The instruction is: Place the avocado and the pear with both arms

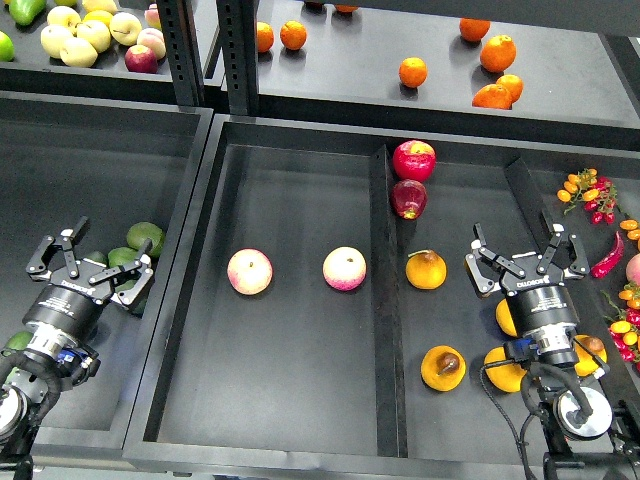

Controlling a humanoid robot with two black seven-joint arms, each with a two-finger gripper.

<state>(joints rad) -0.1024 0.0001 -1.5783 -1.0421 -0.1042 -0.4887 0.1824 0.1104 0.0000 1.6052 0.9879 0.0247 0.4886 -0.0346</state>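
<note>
The left end effector [88, 262] hung spread and empty over the left bin [100, 150], just beside the avocado [146, 237], which lay among other green fruit near the bin's right wall. The right end effector [527, 262] was likewise spread, holding nothing, above the right compartment [450, 200]. The pear [442, 367], brown patch showing, lay on that compartment's floor, left of the right arm.

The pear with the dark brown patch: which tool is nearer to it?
Right. The right tool hovers open up and to the right of the pear; the left tool is far across the bins, beside the avocado.
</note>
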